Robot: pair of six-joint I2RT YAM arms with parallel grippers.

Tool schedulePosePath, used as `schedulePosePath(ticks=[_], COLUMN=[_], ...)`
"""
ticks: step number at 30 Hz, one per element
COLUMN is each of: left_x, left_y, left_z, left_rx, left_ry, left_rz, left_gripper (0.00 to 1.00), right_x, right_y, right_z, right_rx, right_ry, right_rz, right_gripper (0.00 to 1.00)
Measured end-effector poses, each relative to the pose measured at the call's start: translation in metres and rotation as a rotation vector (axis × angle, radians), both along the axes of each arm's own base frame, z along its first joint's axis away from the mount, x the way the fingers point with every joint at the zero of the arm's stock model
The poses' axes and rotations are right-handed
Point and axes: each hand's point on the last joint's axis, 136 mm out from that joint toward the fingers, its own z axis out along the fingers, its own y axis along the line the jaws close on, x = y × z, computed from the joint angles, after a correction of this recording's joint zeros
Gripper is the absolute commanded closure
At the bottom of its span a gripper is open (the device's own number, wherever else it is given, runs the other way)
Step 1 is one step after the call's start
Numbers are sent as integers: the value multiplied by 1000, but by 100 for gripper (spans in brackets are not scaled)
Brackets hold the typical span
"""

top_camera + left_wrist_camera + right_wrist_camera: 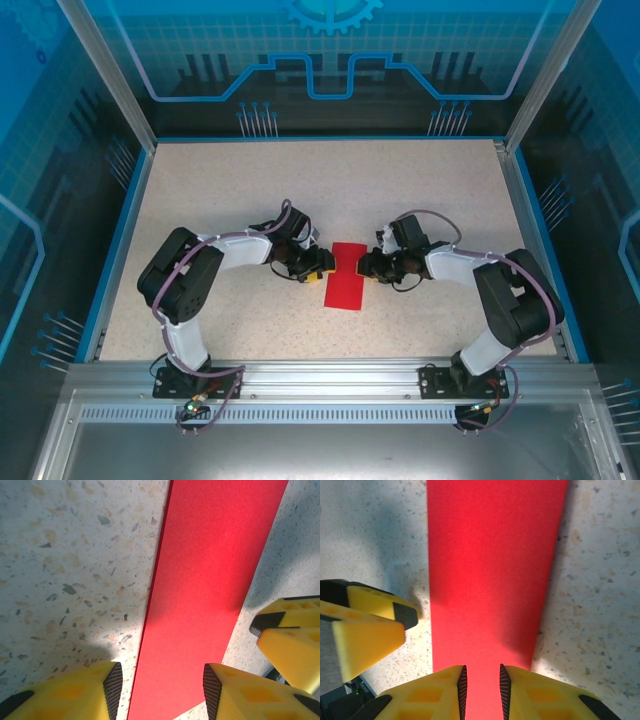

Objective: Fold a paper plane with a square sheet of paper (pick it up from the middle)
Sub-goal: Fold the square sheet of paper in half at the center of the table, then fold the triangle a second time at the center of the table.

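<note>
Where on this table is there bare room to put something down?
The whole far half of the table, between the red sheet of paper and the far blue rim, is bare. So is a narrower strip between the paper and the near metal rail. The middle is crowded: the left gripper and right gripper flank the paper.

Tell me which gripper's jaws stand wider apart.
The left gripper: its jaws are about half open, while the right gripper leaves only a narrow gap.

Speckled beige tabletop [230,180] with blue rim [320,138]; translucent blue panels [330,50] with circuit graphics on 3 sides; aluminium rail [320,375] at near edge; bright even light.
</note>
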Motion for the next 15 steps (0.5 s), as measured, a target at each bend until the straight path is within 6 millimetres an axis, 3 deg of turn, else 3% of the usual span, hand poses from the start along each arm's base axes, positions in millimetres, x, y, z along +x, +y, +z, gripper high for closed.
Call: schedulePosePath(ticks=[6, 15], left_x=[0, -1], left_y=[0, -6], left_z=[0, -1], left_rx=[0, -12], left_ry=[0, 12], left_rz=[0, -16], left_gripper=[50, 49], right_x=[-11, -9], right_y=[-5, -5], right_z=[-18, -17], right_rx=[-18, -13], right_ry=[44, 41], right_rz=[-1, -3], right_gripper=[74, 74])
